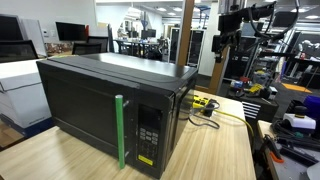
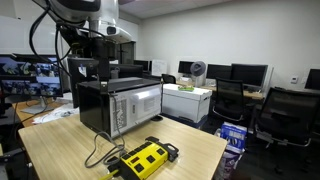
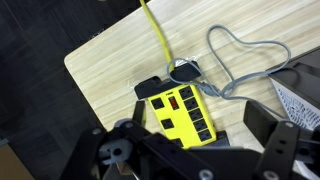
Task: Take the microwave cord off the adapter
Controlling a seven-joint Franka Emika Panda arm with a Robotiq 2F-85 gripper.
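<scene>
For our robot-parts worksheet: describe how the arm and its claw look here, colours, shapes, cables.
The claw is matte black, with chunky angular fingers. In an exterior view the arm has rounded pale grey-white links, and a thick black cable loops beside it. No markings are legible.

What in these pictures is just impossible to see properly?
- Wrist view: the adapter's lower end, covered by the dark gripper.
- An exterior view: the microwave cord's plug, too small.
- An exterior view: the cord's microwave end, hidden behind the microwave.

Adapter point(image 2: 143, 158) on table point(image 2: 195, 150) beside microwave point(image 2: 120, 105), cord point(image 3: 236, 62) seemingly attached.
</scene>
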